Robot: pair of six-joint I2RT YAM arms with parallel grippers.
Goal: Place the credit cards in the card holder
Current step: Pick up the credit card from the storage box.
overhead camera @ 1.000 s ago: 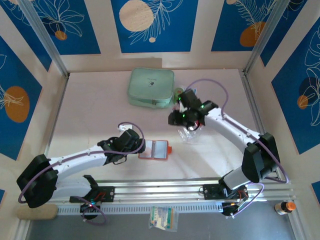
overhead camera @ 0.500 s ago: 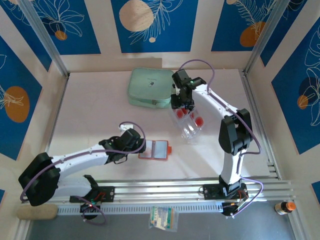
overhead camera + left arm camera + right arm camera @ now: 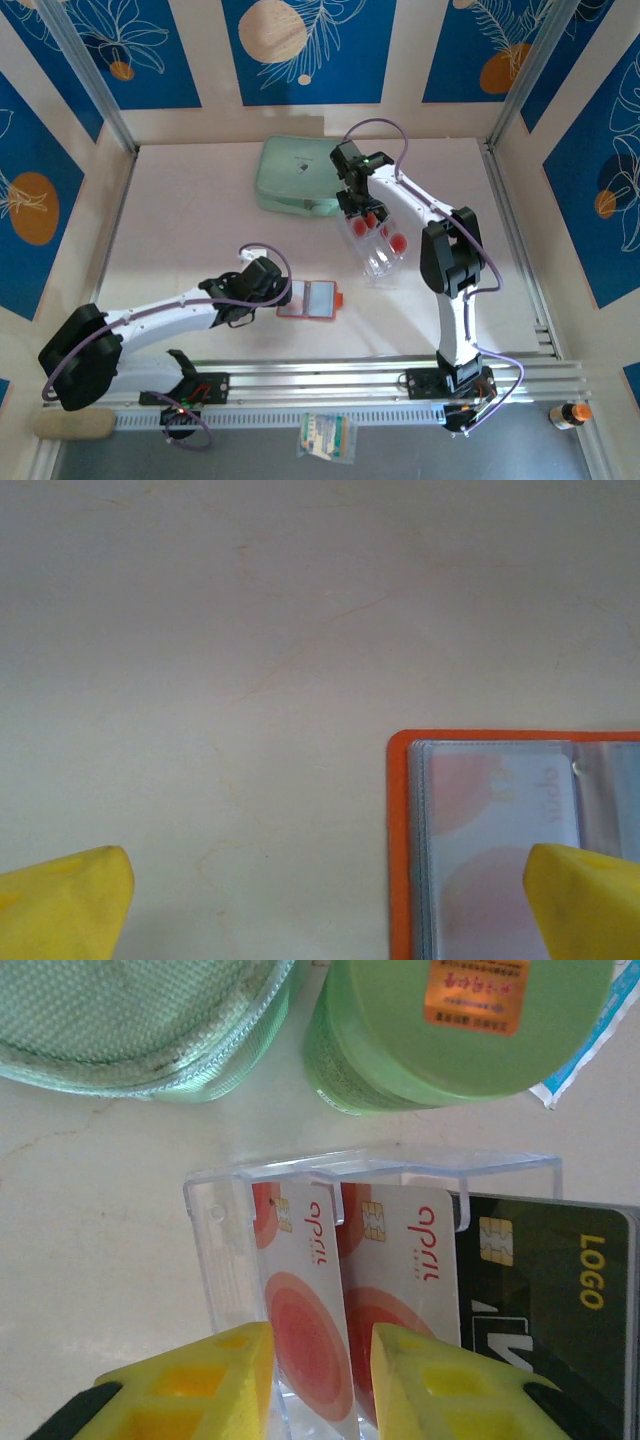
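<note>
Right end effector (image 3: 322,1340) sits narrow around a card (image 3: 300,1260) in the tray (image 3: 215,1260), can't tell if it's gripping. Left end effector (image 3: 325,865) wide open beside the holder (image 3: 398,830).

Pale counter (image 3: 190,220), mint-green zip case (image 3: 300,175) at back ctr, green round tub (image 3: 450,1030) just beside it, clear tray (image 3: 380,262) toward right, open orange card holder (image 3: 310,298) near front ctr.
</note>
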